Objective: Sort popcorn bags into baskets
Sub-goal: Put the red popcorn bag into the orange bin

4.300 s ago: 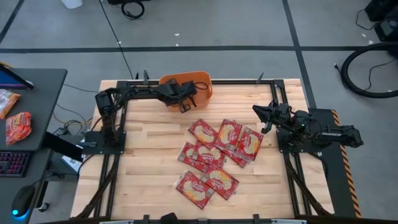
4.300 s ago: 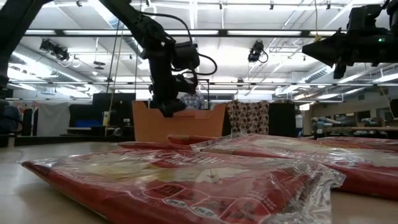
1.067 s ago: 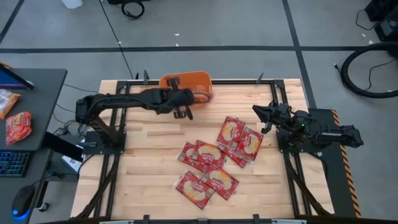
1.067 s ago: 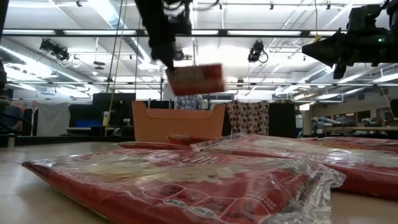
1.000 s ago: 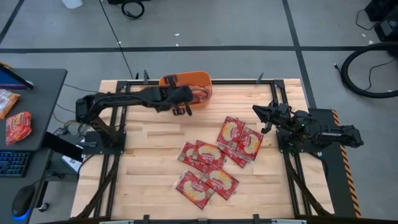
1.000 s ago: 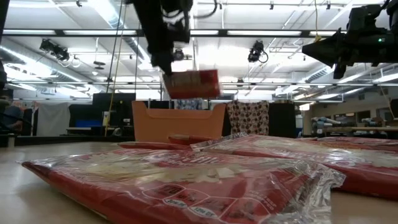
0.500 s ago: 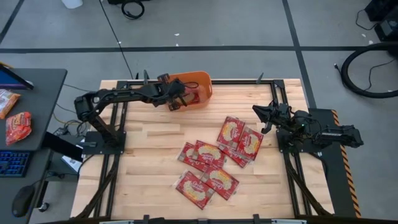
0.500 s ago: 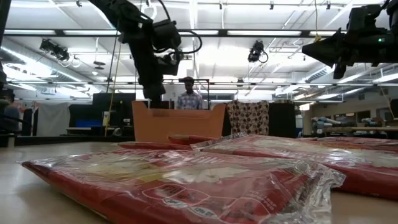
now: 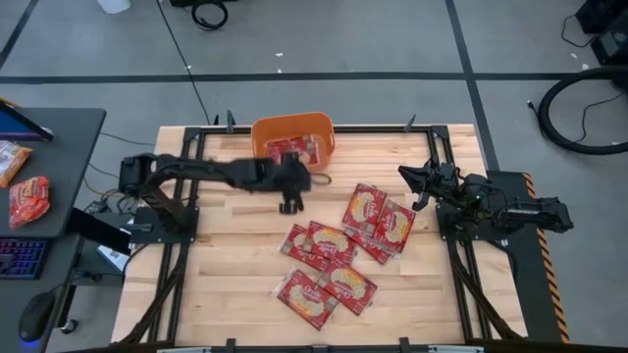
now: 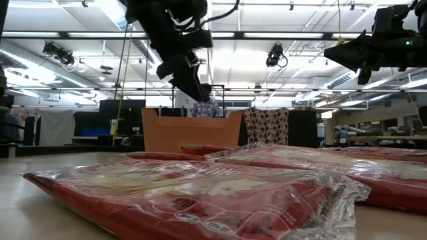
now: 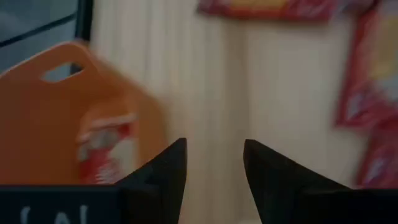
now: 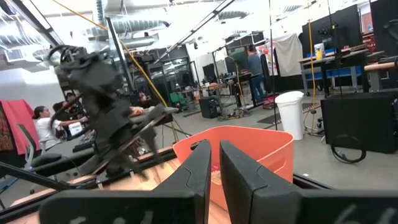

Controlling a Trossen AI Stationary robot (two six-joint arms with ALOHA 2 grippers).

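Observation:
The orange basket (image 9: pixel 261 137) stands at the table's far edge, with red popcorn bags (image 9: pixel 294 149) lying inside it. Several more red bags (image 9: pixel 329 245) lie flat and overlapping on the wooden table, right of centre. My left gripper (image 9: pixel 288 205) hovers open and empty over bare wood just near of the basket, between it and the loose bags. Its wrist view shows the open fingers (image 11: pixel 214 163), the basket (image 11: pixel 56 118) and a bag in it (image 11: pixel 109 146). My right gripper (image 9: pixel 405 174) waits shut above the table's right side.
The loose bags (image 10: pixel 200 193) fill the low view's foreground, with the basket (image 10: pixel 190 130) behind them. Bare wood lies left of the bags and along the near edge. Black arm frames run along both table sides. People stand in the room beyond the table.
My left gripper carried a red bag over the basket, let it go there, then swung back toward the near edge and right, out over bare wood. The bag now lies in the basket. The right arm kept still.

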